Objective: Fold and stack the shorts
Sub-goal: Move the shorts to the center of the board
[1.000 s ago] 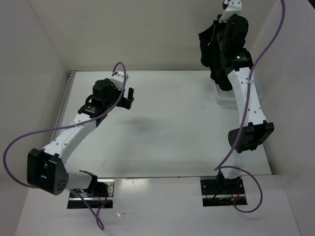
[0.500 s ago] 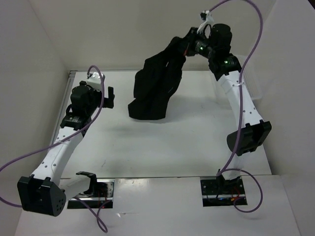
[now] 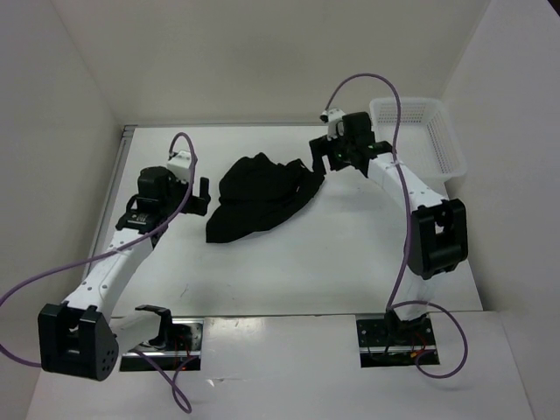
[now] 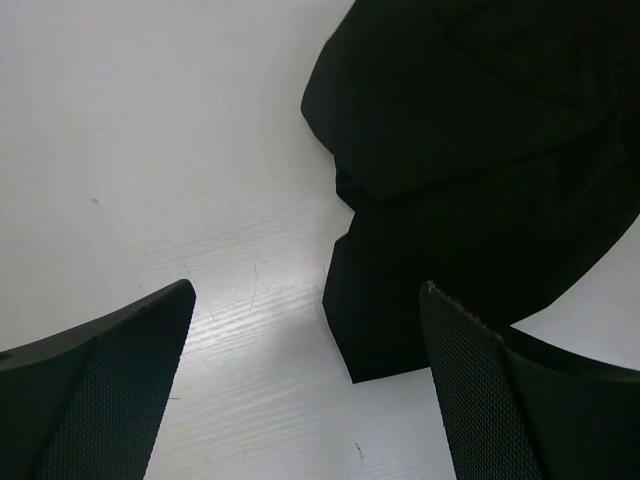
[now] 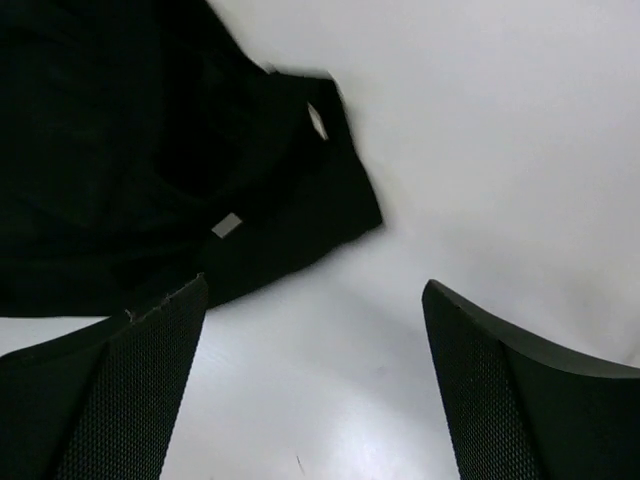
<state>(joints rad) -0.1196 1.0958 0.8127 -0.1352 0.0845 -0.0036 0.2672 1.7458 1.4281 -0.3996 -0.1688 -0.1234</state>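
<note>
Both left fingers point(image 4: 100, 400) and right fingers point(image 5: 520, 400) are spread wide, pinching nothing. Shorts point(image 3: 258, 194) lie crumpled on the bench point(image 3: 350, 254) between them, basket point(image 3: 446, 140) far right.

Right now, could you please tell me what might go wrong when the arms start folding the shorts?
The shorts lie in a crumpled heap with overlapping layers, so a pinch could catch several at once and the fold come out crooked. The open right gripper hangs close by the heap's edge; it might snag a loose flap and drag it.
</note>
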